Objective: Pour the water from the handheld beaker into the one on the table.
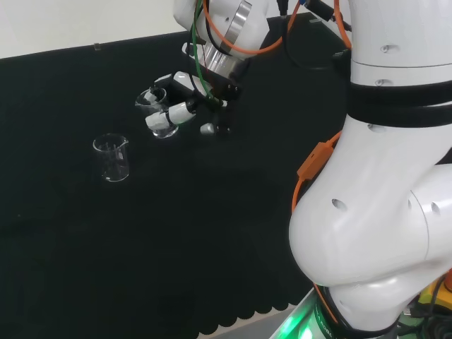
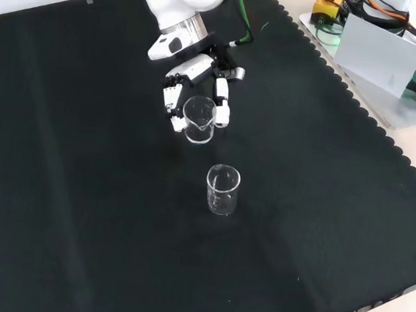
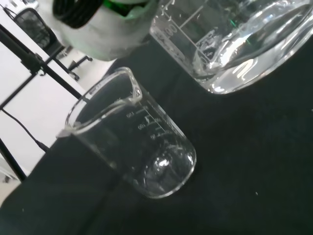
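My hand is shut on a small clear glass beaker, fingers curled round its wall. It hangs roughly upright a little above the black cloth. In the wrist view that held beaker is close and large, with water in its base. A second clear beaker stands upright on the cloth, apart from the hand. It lies to the left of the hand in the head view and nearer the camera in the front view. I see no water in it.
The black cloth spreads wide around both beakers. The arm's white links rise at the head view's right. In the front view a white panel and cables lie off the cloth at top right.
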You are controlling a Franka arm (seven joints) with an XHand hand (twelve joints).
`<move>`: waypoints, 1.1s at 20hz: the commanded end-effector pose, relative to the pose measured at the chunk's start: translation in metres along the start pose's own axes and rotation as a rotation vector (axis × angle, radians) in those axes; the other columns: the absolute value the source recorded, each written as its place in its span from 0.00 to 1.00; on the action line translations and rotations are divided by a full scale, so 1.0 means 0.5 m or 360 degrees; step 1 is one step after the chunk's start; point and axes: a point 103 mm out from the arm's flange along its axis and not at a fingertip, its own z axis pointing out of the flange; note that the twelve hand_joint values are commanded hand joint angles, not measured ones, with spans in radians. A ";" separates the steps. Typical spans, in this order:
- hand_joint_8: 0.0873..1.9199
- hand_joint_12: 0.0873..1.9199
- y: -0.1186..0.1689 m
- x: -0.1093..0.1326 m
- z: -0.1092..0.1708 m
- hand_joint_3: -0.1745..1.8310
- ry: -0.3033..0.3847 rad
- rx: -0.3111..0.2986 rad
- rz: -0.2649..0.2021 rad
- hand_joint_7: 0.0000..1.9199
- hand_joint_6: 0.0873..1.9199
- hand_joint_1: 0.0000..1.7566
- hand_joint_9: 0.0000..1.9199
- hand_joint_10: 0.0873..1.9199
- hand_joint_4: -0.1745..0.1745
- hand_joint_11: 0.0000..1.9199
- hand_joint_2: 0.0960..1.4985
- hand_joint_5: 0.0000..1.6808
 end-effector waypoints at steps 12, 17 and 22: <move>0.46 0.48 -0.030 0.043 -0.015 0.00 -0.0231 0.0085 0.0023 0.57 0.46 0.73 0.72 0.54 0.00 0.55 0.75 0.62; 0.46 0.48 -0.026 0.053 -0.009 0.00 -0.0291 0.0115 0.0035 0.57 0.46 0.73 0.72 0.54 0.00 0.55 0.75 0.62; 0.46 0.48 -0.016 0.058 0.001 0.00 -0.0330 0.0169 0.0062 0.57 0.46 0.73 0.72 0.54 0.00 0.54 0.75 0.62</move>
